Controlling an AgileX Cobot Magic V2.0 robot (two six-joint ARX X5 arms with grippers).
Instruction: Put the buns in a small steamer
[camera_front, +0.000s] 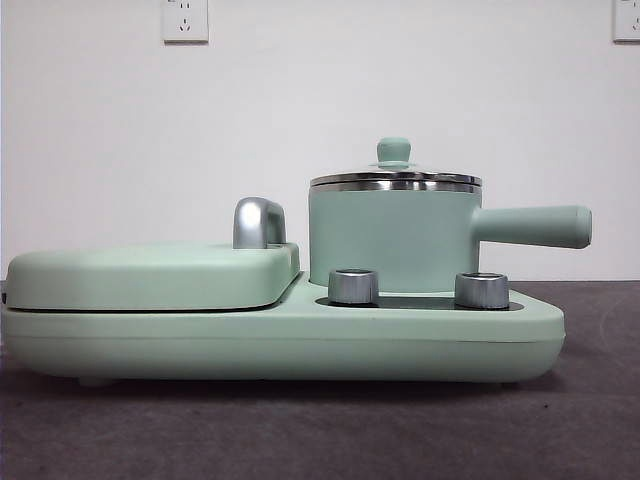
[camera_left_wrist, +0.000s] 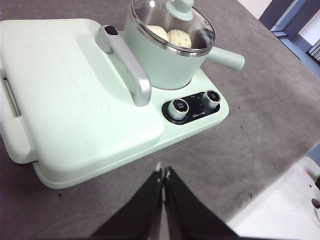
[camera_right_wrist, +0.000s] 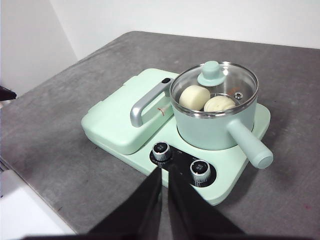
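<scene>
Buns: both buns, the smooth one (camera_right_wrist: 194, 97) and the ridged one (camera_right_wrist: 219, 104), lie side by side inside the small steamer (camera_right_wrist: 215, 127), seen through its glass lid (camera_right_wrist: 214, 90).
Lid: seated on the steel rim, green knob (camera_right_wrist: 210, 73) upright at centre.
Steamer: stands on the mint-green cooker base (camera_front: 300, 340), behind the two chrome dials (camera_right_wrist: 160, 150); its straight side handle (camera_right_wrist: 250, 146) points away from the flat griddle (camera_right_wrist: 125, 117).
Task state: judged complete, since nothing is left outside the pot.
Left gripper (camera_left_wrist: 163, 172): jaws pressed together, empty, held back over the table in front of the cooker, nearer the griddle side.
Right gripper (camera_right_wrist: 164, 172): jaws together, empty, held back just short of the dials, the steamer straight ahead of it.
Key relation: the pot lies ahead of both grippers, well apart; the right one seems nearer.
</scene>
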